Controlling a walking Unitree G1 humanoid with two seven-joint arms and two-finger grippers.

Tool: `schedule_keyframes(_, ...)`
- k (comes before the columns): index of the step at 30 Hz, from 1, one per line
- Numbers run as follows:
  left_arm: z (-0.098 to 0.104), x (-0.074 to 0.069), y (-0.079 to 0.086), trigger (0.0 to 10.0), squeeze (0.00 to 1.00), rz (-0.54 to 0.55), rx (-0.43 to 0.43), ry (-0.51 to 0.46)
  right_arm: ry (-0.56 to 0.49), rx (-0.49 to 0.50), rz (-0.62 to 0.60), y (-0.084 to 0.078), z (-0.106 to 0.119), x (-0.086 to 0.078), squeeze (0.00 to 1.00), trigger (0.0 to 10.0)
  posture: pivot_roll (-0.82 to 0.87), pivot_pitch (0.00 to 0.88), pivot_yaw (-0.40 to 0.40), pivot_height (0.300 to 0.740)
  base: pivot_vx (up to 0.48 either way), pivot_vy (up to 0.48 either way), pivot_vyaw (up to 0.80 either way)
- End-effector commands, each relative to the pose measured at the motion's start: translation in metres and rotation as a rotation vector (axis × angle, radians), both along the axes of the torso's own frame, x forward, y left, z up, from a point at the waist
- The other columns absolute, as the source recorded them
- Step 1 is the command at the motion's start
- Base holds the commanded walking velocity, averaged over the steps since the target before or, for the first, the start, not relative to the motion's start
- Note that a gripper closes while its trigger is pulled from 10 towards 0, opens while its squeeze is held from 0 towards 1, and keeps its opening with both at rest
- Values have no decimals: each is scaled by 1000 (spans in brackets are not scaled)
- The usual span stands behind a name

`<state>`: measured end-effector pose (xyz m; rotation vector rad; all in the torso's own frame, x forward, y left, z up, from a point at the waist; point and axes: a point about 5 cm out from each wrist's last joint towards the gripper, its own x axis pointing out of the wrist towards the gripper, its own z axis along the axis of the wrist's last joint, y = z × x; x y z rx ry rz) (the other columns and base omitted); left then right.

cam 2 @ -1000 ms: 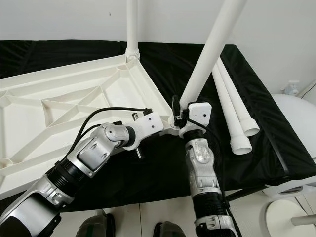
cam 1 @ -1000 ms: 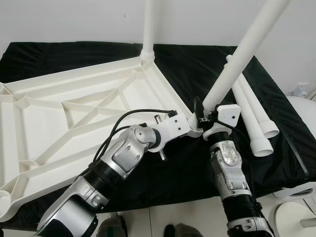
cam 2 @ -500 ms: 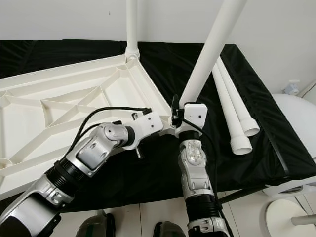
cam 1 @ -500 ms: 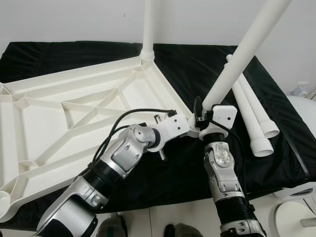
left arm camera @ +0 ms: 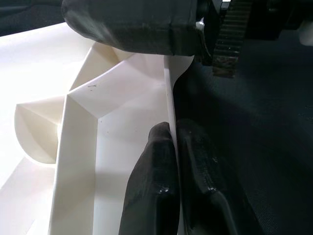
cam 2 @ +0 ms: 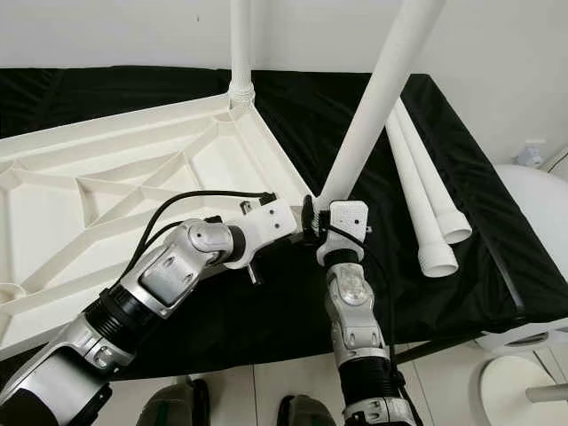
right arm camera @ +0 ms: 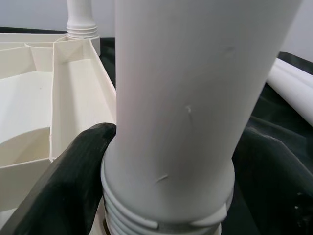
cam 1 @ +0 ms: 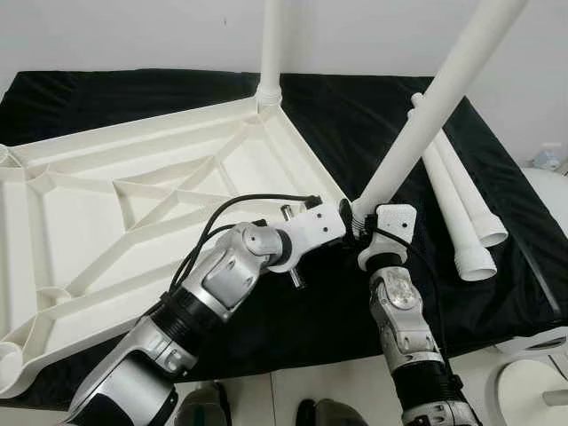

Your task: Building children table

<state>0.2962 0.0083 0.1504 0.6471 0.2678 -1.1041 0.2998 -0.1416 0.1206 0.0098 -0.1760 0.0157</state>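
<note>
From the left eye view, a big white plastic tabletop with moulded ribs (cam 1: 133, 195) lies upside down on a table draped in black cloth (cam 1: 355, 115). One white plastic tube leg (cam 1: 271, 44) already stands upright in the far corner socket. A second long white tube leg (cam 1: 435, 98) leans steeply up to the right, its lower end at the tabletop's near right corner. The right gripper (cam 1: 355, 229) is at that lower end, and the left gripper (cam 1: 342, 232) reaches in beside it at the same corner, a black cable (cam 1: 240, 206) looping over its silver arm. Two spare white tube legs (cam 1: 466, 213) lie side by side on the cloth, well off to the right.

The right eye view gives the same layout: the leaning leg (cam 2: 377, 98), the standing leg (cam 2: 240, 44) and the spares (cam 2: 426, 195).

In the left wrist view, the left gripper's two black fingers (left arm camera: 156, 176) are pinched together on the thin white edge wall of the tabletop (left arm camera: 168, 107), one on each side, with the black cloth (left arm camera: 254, 122) alongside.

In the right wrist view, the leaning leg (right arm camera: 190, 98) is close up, its ribbed threaded end sitting at the corner of the tabletop (right arm camera: 73, 83). One black finger (right arm camera: 68, 181) presses its side and a dark shape sits on the other side, so the right gripper is clamped around it.
</note>
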Motion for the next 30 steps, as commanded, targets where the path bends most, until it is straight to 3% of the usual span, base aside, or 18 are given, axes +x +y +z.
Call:
schedule_keyframes(1,7,-2,-7,10000,0,-27,-8,-32,16,1,-21,-9,-2,1,0,10000,-22,88,-40,740,0,0,0)
schedule_keyframes(19,8,-1,-8,10000,0,-29,-11,-34,-18,-32,46,-15,7,5,0,10000,-28,88,-39,740,0,0,0)
schedule_keyframes(20,8,-1,-8,10000,0,-29,-11,-35,-28,-20,59,-14,9,5,0,7451,-29,88,-40,740,0,0,0)
schedule_keyframes(21,8,-2,-8,10000,0,-29,-11,-34,-38,-21,62,-14,11,5,0,784,-28,88,-40,740,0,0,0)
schedule_keyframes(23,7,-2,-8,10000,0,-29,-12,-34,-44,-23,63,-15,12,5,0,784,-27,87,-40,740,0,0,0)
schedule_keyframes(24,7,-2,-8,10000,0,-29,-12,-33,-47,-19,67,-14,13,5,0,0,-26,87,-40,740,0,0,0)
schedule_keyframes(27,7,-2,-8,10000,0,-29,-10,-33,-52,-20,68,-15,14,6,0,0,-25,86,-39,740,0,0,0)
schedule_keyframes(28,7,-2,-8,10000,0,-29,-10,-32,-54,-26,68,-15,15,6,0,4039,-25,85,-39,740,0,0,0)
schedule_keyframes(29,7,-2,-8,10000,0,-29,-10,-31,-55,-30,67,-15,15,7,0,10000,-25,84,-38,740,0,0,0)
schedule_keyframes(30,7,-2,-8,10000,0,-29,-10,-31,-55,-30,67,-15,15,7,0,10000,-25,84,-38,740,0,0,0)
